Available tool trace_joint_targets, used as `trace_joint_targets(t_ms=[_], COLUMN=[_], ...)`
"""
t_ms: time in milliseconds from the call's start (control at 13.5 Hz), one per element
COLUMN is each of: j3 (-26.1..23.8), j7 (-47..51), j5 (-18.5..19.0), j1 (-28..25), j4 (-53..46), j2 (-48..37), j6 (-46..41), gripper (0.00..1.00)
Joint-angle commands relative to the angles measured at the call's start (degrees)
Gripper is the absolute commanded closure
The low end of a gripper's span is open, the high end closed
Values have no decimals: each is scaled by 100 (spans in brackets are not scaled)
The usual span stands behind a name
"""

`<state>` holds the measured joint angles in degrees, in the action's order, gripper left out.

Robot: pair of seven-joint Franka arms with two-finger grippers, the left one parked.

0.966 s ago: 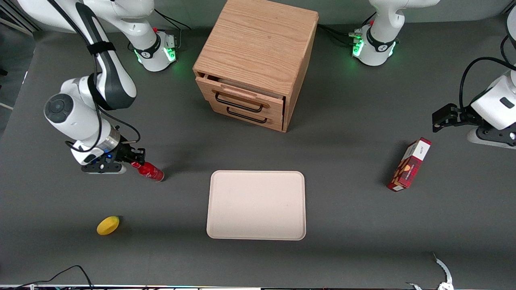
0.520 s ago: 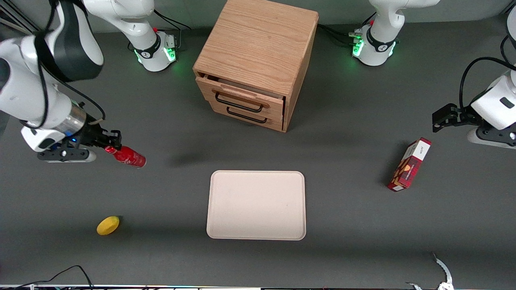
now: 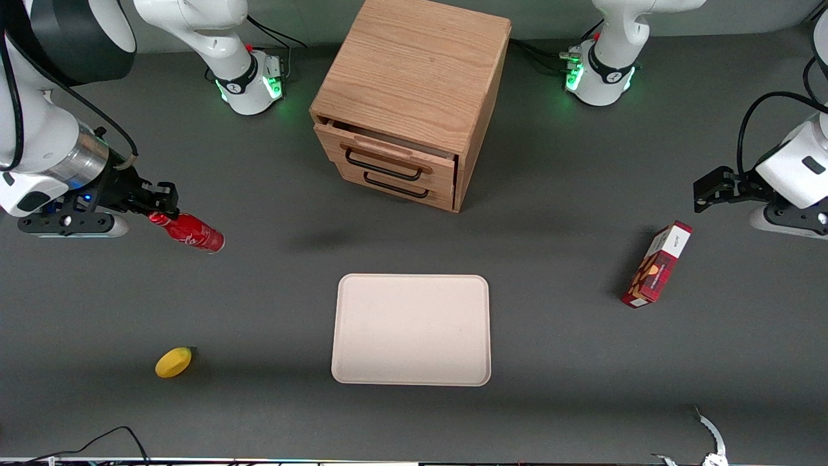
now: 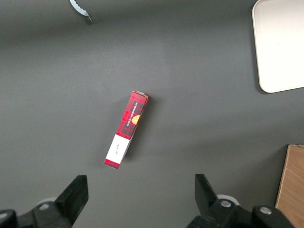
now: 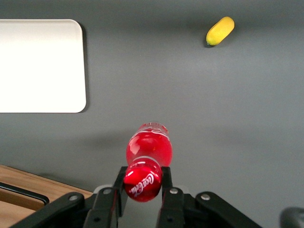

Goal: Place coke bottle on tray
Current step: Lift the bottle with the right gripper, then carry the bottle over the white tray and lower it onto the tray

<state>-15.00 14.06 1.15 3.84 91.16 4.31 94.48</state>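
Note:
My right gripper (image 3: 158, 208) (image 5: 142, 183) is shut on the coke bottle (image 3: 189, 233) (image 5: 148, 152), a small glossy red bottle with white script, gripped at its capped neck. The bottle hangs tilted in the air above the grey table, toward the working arm's end. The tray (image 3: 411, 329) (image 5: 40, 65), cream with rounded corners, lies flat on the table in front of the cabinet, well apart from the bottle and nearer to the front camera. Nothing lies on it.
A wooden drawer cabinet (image 3: 414, 97) stands at the back middle, its top drawer slightly open. A yellow lemon (image 3: 173, 362) (image 5: 220, 30) lies nearer the front camera than the bottle. A red and white carton (image 3: 656, 264) (image 4: 126, 129) lies toward the parked arm's end.
My gripper has lifted the coke bottle off the table and carried it up and farther toward the working arm's end. The bottle's shadow has spread away from it.

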Motion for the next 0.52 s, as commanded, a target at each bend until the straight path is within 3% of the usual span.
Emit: trace_joint_targets(t_ms=[0,223,446], j3=[-258,-249,-162], j7=[833,1843,2101], j5=[96,288,360], j1=[-347,-1112,-1640], j4=[-624,-1283,-2249], j2=[525,1263,2124], j6=[-105,-88,-70], gripper=[100,100,100])
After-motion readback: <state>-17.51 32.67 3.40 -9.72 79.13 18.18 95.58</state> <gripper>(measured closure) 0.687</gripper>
